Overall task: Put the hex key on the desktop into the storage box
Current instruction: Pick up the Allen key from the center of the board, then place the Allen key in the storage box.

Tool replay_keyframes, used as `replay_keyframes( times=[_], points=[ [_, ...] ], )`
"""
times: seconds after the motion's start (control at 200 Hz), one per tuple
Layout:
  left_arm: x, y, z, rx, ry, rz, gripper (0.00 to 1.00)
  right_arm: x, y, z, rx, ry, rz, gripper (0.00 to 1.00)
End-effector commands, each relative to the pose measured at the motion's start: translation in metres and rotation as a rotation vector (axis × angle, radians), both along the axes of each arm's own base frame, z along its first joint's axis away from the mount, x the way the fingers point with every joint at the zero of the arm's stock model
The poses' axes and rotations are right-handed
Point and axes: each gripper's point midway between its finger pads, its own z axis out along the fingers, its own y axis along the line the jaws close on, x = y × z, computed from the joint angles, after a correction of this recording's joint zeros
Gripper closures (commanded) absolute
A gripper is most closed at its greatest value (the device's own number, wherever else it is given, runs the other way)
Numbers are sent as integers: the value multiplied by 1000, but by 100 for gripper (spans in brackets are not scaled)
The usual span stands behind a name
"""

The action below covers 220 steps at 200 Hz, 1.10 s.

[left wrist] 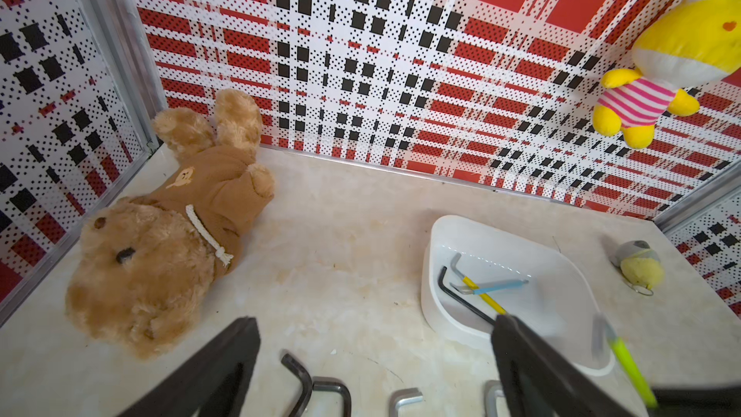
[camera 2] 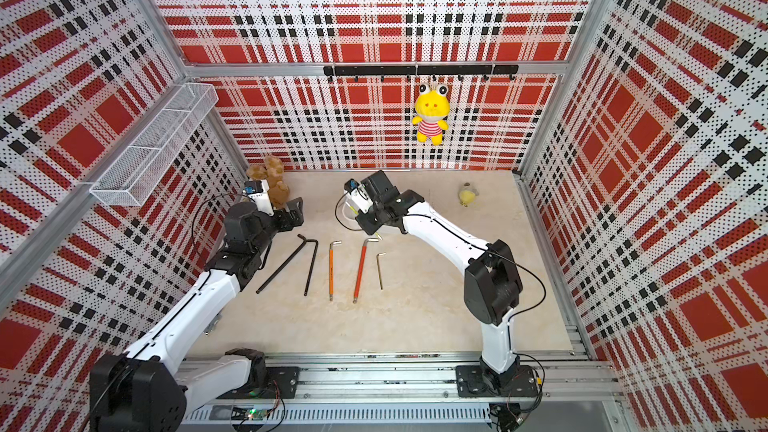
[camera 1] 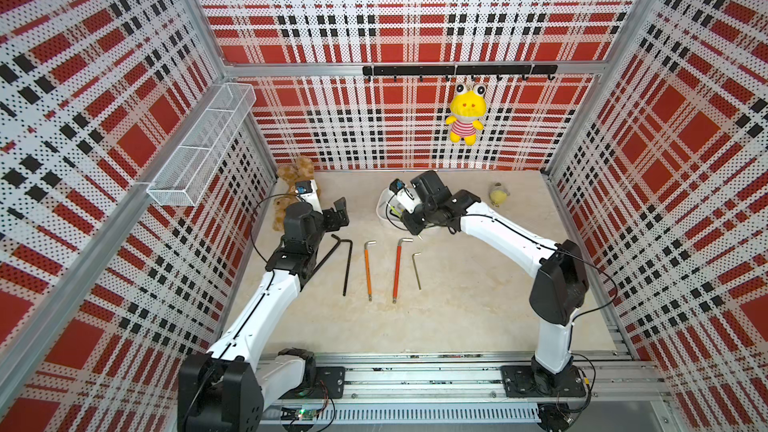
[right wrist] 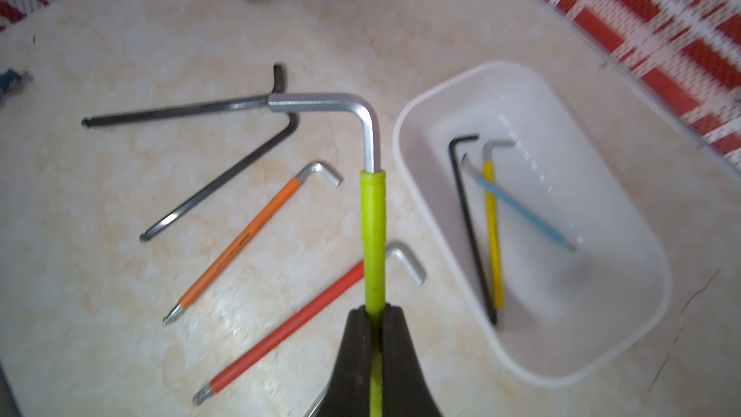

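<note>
A wire basket hangs on the left wall, and below it a brown teddy bear lies on its side in the far left corner of the desktop. Just beside the bear, the left gripper hovers with its jaws wide apart, holding nothing. In front of it five hex keys lie in a row on the desktop: two black keys, one slanted and one straighter, their bent ends close together, then an orange key, a red key and a small brass key. Behind the red one, the right gripper is clamped on the long arm of a lime-green key, lifted off the desktop close beside the white storage box. In the box lie a black key, a yellow key and a blue key crossing the yellow one. A yellow frog toy hangs on the back wall, and a small yellow plush toy sits near the far right corner
</note>
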Motion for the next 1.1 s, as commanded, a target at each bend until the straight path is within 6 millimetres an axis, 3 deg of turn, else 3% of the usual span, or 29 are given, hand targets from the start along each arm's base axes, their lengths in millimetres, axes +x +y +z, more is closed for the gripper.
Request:
replay_keyframes(
  times=[0.0, 0.195, 0.421, 0.687, 0.917, 1.097],
  points=[
    [-6, 2, 8, 15, -29, 14, 2, 27, -5, -23, -85, -6, 72, 100],
    [-8, 3, 10, 21, -34, 20, 2, 81, -10, -45, -136, -29, 58, 100],
    [-6, 3, 7, 21, -26, 17, 2, 110, -15, -76, -124, 6, 40, 100],
    [-5, 5, 7, 19, -26, 17, 2, 120, -22, -111, -155, 54, -4, 100],
    [-4, 4, 7, 18, -24, 15, 2, 128, -29, -126, -189, 51, -54, 100],
    [-3, 5, 9, 13, -29, 13, 2, 134, -31, -126, -195, 34, -82, 81]
  ],
)
